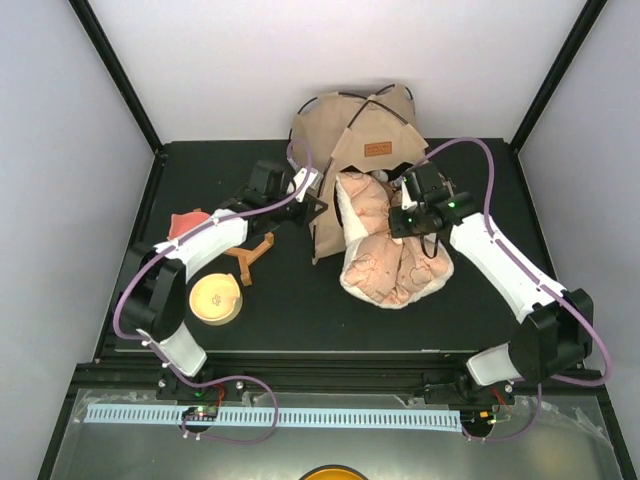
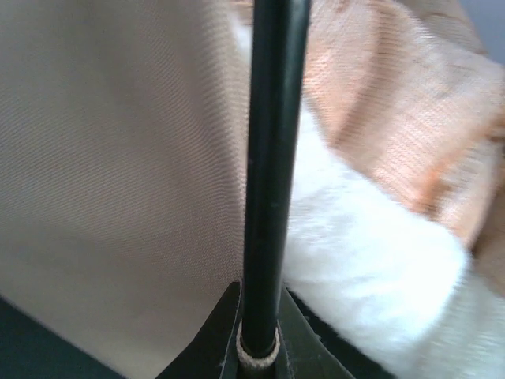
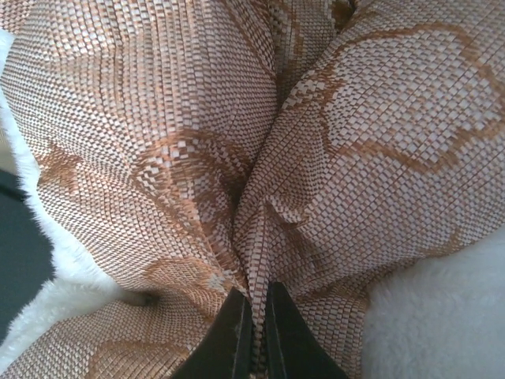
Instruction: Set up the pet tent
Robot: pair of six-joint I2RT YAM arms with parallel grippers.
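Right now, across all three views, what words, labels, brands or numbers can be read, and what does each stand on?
On the pet tent, the brown label patch: any print is too small to read.
On the round yellow disc: no legible marking.
On the cushion: woven pattern only, no text.
Nothing else in view carries readable writing.

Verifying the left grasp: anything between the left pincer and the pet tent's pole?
Nothing visible. The left pincer is closed directly on the pet tent by its black pole, with tan canvas behind it. The cushion, pinched by the right pincer, lies beside the pole, not between pincer and pole.
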